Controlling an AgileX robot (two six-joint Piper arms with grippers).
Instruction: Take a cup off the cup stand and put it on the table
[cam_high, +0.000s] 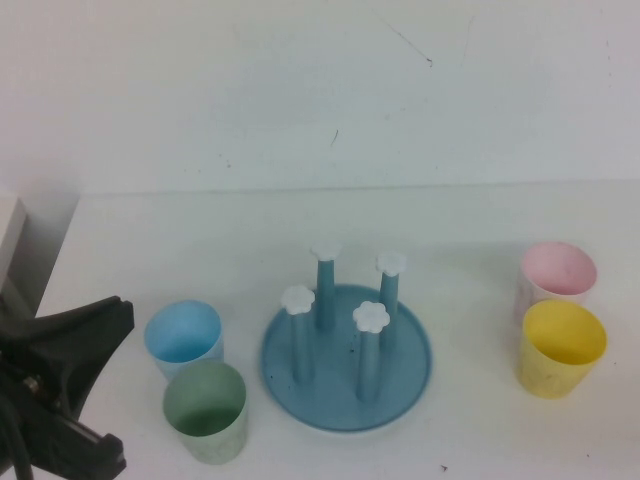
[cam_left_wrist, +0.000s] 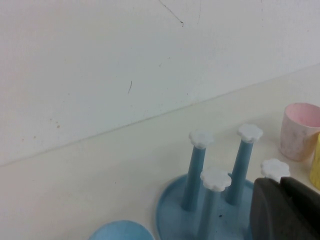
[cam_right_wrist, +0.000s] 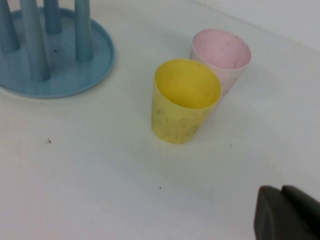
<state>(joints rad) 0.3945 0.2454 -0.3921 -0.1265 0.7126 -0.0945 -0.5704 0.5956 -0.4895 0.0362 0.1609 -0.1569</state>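
Note:
The sage-green cup stands upright on the white table, at the front left of the cup stand. All four white-capped pegs of the stand are bare. My left gripper is shut and empty, held to the left of the stand; its arm shows at the high view's lower left, beside the green cup. My right gripper is shut and empty, over bare table near the yellow cup; it is out of the high view. The stand also shows in the left wrist view and the right wrist view.
A light blue cup stands just behind the green one, its rim in the left wrist view. A yellow cup and a pink cup stand together at the right. A white wall runs behind the table.

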